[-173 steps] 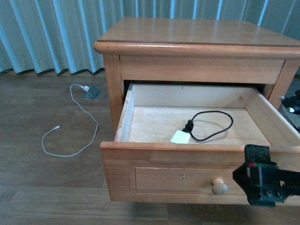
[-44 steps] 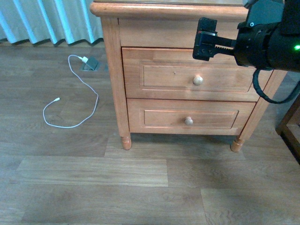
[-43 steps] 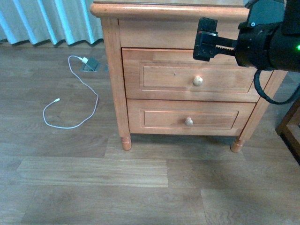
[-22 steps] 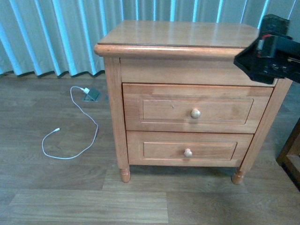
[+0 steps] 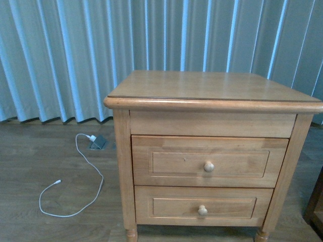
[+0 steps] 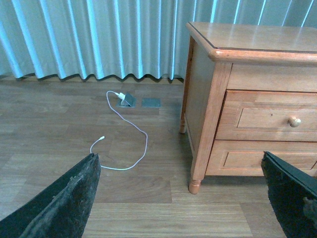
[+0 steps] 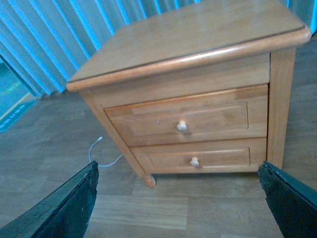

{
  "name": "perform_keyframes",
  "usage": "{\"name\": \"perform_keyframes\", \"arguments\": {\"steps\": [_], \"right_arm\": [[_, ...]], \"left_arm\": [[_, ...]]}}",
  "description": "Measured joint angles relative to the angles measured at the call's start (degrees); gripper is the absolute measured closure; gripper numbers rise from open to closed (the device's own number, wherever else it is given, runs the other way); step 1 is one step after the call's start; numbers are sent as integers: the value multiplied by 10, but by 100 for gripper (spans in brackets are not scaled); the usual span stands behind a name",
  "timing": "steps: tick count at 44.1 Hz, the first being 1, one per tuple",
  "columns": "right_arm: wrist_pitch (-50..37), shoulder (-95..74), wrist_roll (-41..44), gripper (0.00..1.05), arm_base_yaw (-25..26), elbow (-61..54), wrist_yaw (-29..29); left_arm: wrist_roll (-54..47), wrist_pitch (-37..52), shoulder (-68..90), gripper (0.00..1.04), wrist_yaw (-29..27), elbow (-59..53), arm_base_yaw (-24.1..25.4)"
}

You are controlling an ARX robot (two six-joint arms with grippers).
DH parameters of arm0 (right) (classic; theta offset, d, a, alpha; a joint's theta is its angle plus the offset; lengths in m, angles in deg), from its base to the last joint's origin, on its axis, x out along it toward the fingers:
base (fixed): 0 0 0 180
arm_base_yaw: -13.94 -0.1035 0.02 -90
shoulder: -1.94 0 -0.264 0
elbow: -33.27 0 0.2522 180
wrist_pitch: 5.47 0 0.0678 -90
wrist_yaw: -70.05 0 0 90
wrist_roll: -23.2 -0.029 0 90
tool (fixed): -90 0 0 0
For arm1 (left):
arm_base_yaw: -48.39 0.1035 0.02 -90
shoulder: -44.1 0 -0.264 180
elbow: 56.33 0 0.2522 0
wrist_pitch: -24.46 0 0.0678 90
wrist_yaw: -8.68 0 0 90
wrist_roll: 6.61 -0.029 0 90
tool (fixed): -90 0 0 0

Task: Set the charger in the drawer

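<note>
The upper drawer (image 5: 209, 160) of the wooden nightstand is shut, its round knob (image 5: 209, 166) facing me. It also shows in the left wrist view (image 6: 277, 116) and the right wrist view (image 7: 183, 120). The charger is hidden; it does not show in any view. Neither gripper shows in the front view. My left gripper (image 6: 183, 198) is open and empty, its fingers (image 6: 64, 203) wide apart above the floor, left of the nightstand. My right gripper (image 7: 178, 198) is open and empty, well back from the drawer fronts.
The shorter lower drawer (image 5: 203, 207) is shut too. A long thin white cable (image 5: 75, 196) with a white plug (image 5: 92, 138) lies on the wooden floor left of the nightstand, beside a grey floor socket (image 5: 98, 143). Pale curtains (image 5: 75, 55) hang behind.
The upper drawer, open earlier with the charger inside, is now shut. The right arm has left the front view, and the view has risen.
</note>
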Motion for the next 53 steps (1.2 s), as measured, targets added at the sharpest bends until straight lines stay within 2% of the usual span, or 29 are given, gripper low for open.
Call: {"name": "perform_keyframes", "arguments": {"steps": [10, 11, 14, 15, 16, 19, 23, 26, 30, 33, 53], "right_arm": [[1, 0, -1, 8, 0, -1, 0], [-9, 1, 6, 10, -3, -4, 16], [-80, 10, 52, 20, -18, -33, 111], [-109, 19, 86, 27, -19, -51, 150], [-117, 27, 106, 32, -17, -61, 164], [-120, 47, 138, 46, -9, -83, 165], [-118, 65, 152, 60, 26, -101, 115], [-116, 79, 156, 71, 40, -111, 115], [-109, 105, 161, 92, 44, -129, 113], [-103, 118, 162, 103, 44, -137, 112], [-57, 217, 165, 103, 44, -182, 112]], "left_arm": [[0, 0, 0, 6, 0, 0, 0], [0, 0, 0, 6, 0, 0, 0], [0, 0, 0, 6, 0, 0, 0], [0, 0, 0, 6, -1, 0, 0], [0, 0, 0, 6, -1, 0, 0], [0, 0, 0, 6, -1, 0, 0], [0, 0, 0, 6, 0, 0, 0], [0, 0, 0, 6, -1, 0, 0], [0, 0, 0, 6, 0, 0, 0], [0, 0, 0, 6, 0, 0, 0], [0, 0, 0, 6, -1, 0, 0]]}}
